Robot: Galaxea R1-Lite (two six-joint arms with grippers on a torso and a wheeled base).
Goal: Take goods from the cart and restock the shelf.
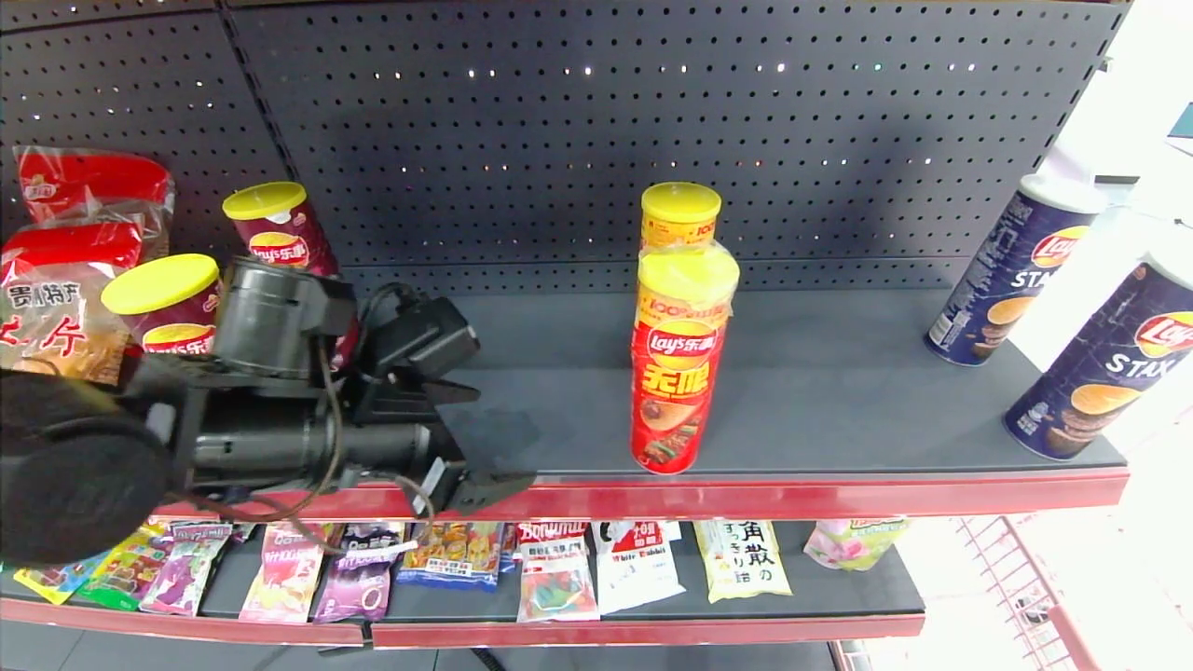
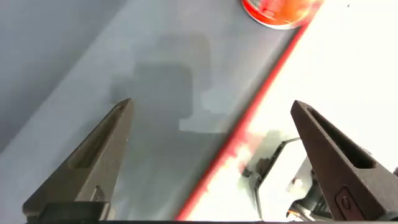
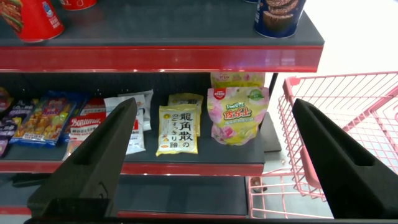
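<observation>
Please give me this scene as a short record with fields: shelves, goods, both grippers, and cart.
upper shelf: dark, red front edge
middle: two red chip cans, standing one behind the other
right end: two dark blue chip cans, standing
left end: two maroon cans with yellow lids, red snack bags
left gripper: open, empty, over upper shelf's front edge
right gripper: open, empty, facing lower shelf
lower shelf: flat snack packets
cart: pink wire, beside shelf's right end

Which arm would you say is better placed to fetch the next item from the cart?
Likely right. The right gripper, open and empty, hangs low near the pink cart; the left gripper, also open, sits over the front edge of the upper shelf.
</observation>
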